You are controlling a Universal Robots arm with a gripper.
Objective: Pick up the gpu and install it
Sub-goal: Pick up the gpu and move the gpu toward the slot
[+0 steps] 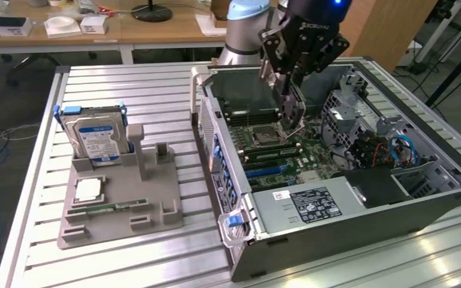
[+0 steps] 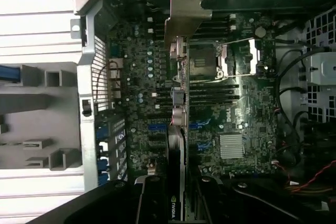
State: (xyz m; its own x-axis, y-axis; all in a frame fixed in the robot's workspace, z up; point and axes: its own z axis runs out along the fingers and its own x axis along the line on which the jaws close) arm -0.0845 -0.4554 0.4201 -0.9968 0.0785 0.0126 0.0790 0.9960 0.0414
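My tool [image 1: 285, 77] is clamped on the gpu [image 1: 293, 108]. In the exterior view I hold the card upright and edge-on over the open computer case [image 1: 350, 219], and it hangs down from the tool towards the motherboard [image 1: 295, 155]. The lower end of the card is just at two o'clock from the processor socket [image 1: 263, 137]. I cannot tell if it touches the board.

In the wrist view a finger [image 2: 147, 200] stands on each flat side of the card, and a green NVIDIA mark is on the edge between them. The silver bracket [image 2: 186, 17] is at the end of the card far from my tool. The card runs across the black memory slots [image 2: 210, 95] beside the socket. The blue expansion slots [image 2: 157, 128] show on both sides of it, and the card is not seated in any of them.

The case lies on its side on the ribbed metal table [image 1: 134, 84]. The power supply [image 1: 311, 203] sits at five o'clock from the socket. At nine o'clock from the case, in the exterior view, there is a grey holder [image 1: 110, 225] on the table. A hard drive [image 1: 98, 139] with a blue and white label stands upright at the twelve o'clock end of the holder. A narrow green memory stick [image 1: 118, 207] lies flat at six o'clock from the drive.
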